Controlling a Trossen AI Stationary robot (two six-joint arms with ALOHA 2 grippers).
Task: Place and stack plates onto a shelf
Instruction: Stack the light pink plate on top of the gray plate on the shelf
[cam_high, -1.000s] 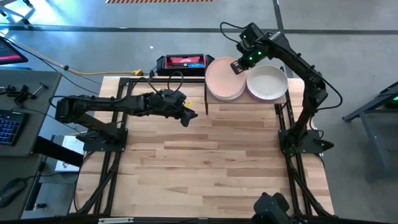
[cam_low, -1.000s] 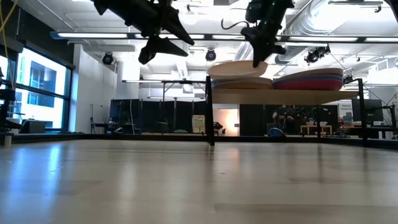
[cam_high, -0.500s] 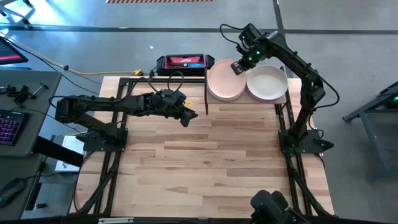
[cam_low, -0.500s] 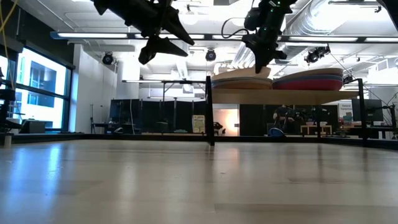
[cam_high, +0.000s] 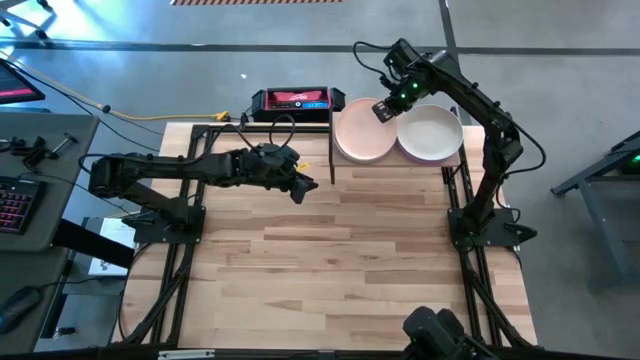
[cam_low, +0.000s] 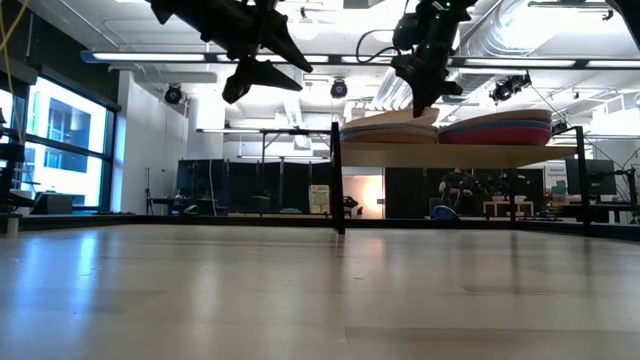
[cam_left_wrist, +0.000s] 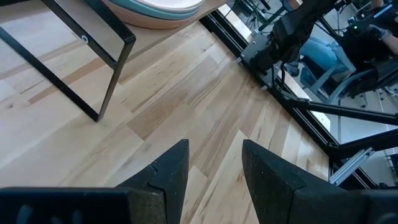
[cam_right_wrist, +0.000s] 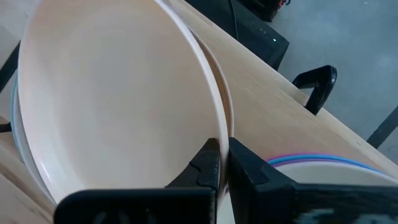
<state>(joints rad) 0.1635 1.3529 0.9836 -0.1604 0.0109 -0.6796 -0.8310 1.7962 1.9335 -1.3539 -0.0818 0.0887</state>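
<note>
No label or lettering reads clearly anywhere, not even on the red-and-black device (cam_high: 291, 100) behind the table. Right gripper (cam_right_wrist: 222, 163) pinches the rim of the peach-pink plate (cam_high: 360, 130), which tops the left stack on the shelf (cam_low: 455, 154); the cream plate (cam_high: 430, 133) tops the stack beside it. Left gripper (cam_left_wrist: 214, 163) hovers with fingers parted over bare slatted tabletop (cam_high: 350, 250), the shelf's black post (cam_left_wrist: 102, 84) just ahead. Beyond: a hall with strip lights, windows and ducting.
</note>
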